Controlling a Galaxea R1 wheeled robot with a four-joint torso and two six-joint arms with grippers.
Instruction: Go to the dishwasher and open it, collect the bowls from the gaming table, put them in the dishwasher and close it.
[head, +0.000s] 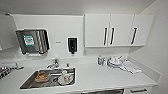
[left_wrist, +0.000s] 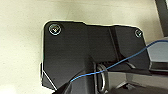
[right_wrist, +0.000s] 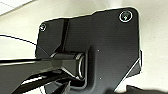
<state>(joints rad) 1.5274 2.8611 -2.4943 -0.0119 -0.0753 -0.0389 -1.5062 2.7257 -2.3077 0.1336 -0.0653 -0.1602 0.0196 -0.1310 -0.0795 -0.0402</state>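
The dishwasher's flat stainless-steel front (head: 102, 92) showed only as a dark strip under the edge of the white countertop (head: 100, 77), right of centre at the foot of the head view, so the unit sat low and close ahead. Above it and to the left, the sunken steel sink (head: 30, 83) held a tan bowl (head: 42, 77) and white crockery (head: 64, 78). A clear bottle (head: 100, 60) and a white cloth (head: 130, 67) lay toward the right wall, beneath white wall cabinets with dark bar handles (head: 112, 30). Whether either hand was open or closed, I could not tell. Judging from this, opening well would have called for bending the torso to bring the door's top edge into view before reaching.
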